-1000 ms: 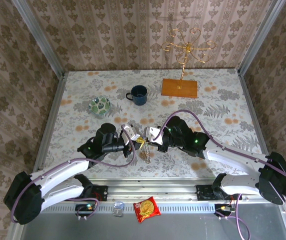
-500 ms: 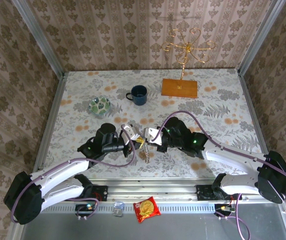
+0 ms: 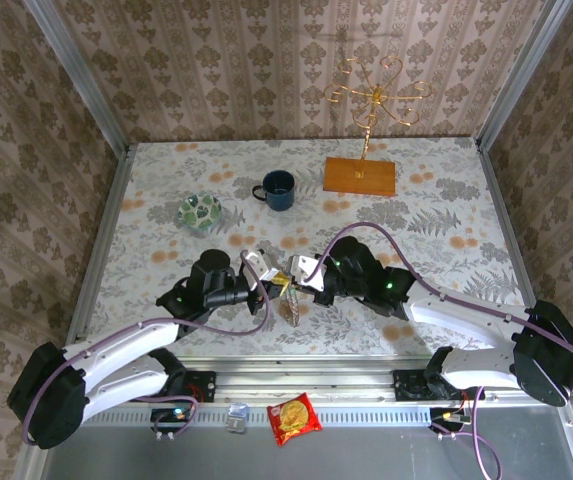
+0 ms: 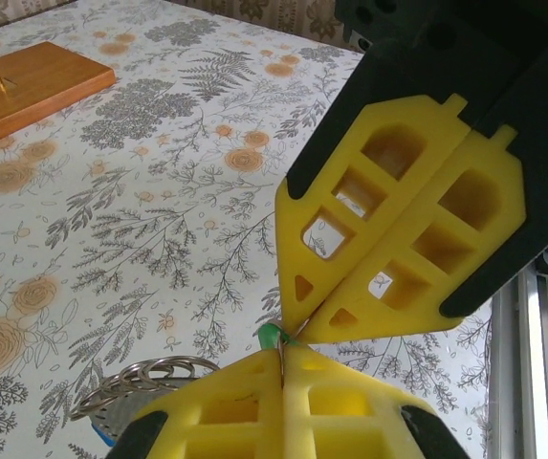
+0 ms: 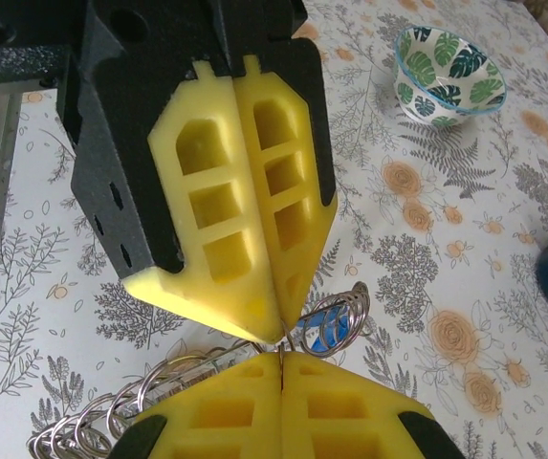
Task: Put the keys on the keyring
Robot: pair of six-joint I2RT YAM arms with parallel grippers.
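Observation:
My left gripper [image 3: 279,284] and right gripper [image 3: 297,283] meet tip to tip above the near middle of the table, both shut. From their junction hangs the coiled grey keyring [image 3: 291,310]. In the left wrist view my left gripper [image 4: 283,350] pinches a thin metal piece, with the green key [image 4: 272,335] poking out at its tip. The right arm's yellow fingers [image 4: 398,239] press in from above, and ring coils [image 4: 140,375] show at lower left. In the right wrist view my right gripper [image 5: 281,355] nips a thin wire of the keyring [image 5: 149,397]. The blue key [image 5: 331,330] hangs in small loops beside it.
A blue mug [image 3: 278,189] and a green-patterned glass dish [image 3: 200,211] stand at the back left. The gold wire stand [image 3: 374,95] rises from its wooden base [image 3: 360,175] at the back right. A snack packet [image 3: 294,417] lies below the table's near edge.
Both grippers have stayed shut and tip to tip. The right arm has barely moved, and the hanging ring has barely shifted.

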